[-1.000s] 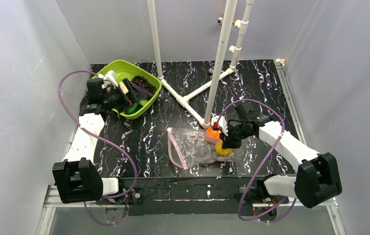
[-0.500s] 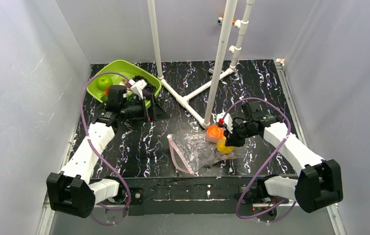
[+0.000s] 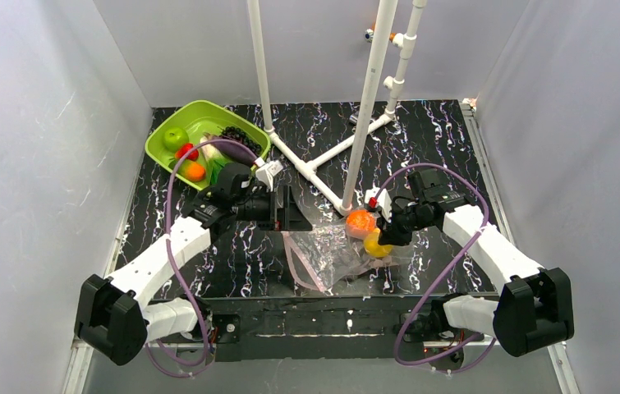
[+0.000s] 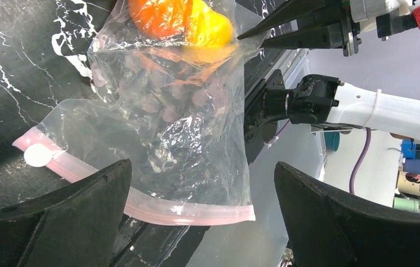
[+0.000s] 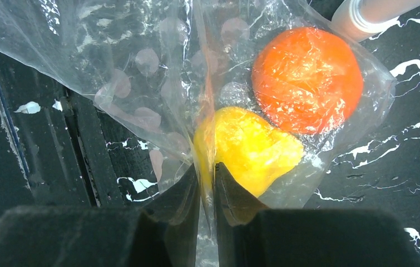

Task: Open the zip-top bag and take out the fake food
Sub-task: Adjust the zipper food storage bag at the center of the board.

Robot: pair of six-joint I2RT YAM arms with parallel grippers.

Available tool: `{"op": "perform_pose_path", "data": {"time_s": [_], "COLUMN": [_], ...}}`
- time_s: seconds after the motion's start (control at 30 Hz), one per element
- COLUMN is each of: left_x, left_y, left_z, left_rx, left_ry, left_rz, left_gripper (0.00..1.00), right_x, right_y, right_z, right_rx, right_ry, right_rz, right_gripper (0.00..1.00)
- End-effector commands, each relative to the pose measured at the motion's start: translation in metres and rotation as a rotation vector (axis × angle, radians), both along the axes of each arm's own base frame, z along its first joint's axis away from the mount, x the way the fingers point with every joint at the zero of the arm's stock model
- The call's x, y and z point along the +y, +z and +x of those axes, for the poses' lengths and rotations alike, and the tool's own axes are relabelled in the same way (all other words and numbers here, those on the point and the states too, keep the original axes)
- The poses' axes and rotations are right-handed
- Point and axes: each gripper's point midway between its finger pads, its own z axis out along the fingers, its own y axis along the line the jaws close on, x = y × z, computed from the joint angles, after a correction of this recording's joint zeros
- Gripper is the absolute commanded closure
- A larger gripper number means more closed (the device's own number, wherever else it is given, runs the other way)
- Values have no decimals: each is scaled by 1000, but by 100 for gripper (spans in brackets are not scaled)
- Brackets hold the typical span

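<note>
Bag (image 3: 327, 250), near table (image 3: 454, 148) edge: judged limp, slippery; pinched by right gripper (image 5: 206, 172); left gripper (image 4: 202, 172) spread; likeliest hold, pink strip (image 4: 141, 203).

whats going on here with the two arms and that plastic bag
The right end effector is pinching the clear zip-top bag at its closed end, right beside a yellow lemon and an orange that sit inside it. The left end effector is wide open and holds nothing, poised in front of the bag's pink zip strip. A green apple, dark grapes and a few other pieces lie in the lime-green tray at the far left.
</note>
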Motion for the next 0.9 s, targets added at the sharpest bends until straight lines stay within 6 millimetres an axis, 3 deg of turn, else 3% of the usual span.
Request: {"op": "perform_pose_path", "data": {"time_s": [0.0,0.4,0.87], "left_x": [-6,-17,-20], "left_y": [-4,-35,-52], "left_z": [-6,-40,-47], "left_rx": [-2,64,81], "left_ry": [11,-15,-3], "left_rz": [-31,-39,-32], "left_gripper": [1,0,1], "right_x": [1,1,0], "right_y": [1,1,1], "right_z": [-7,-8,-9], "right_rx": [20,24,24], "right_ry": [13,16,21], "right_rz": [23,25,29], "right_gripper": [78,76,71]}}
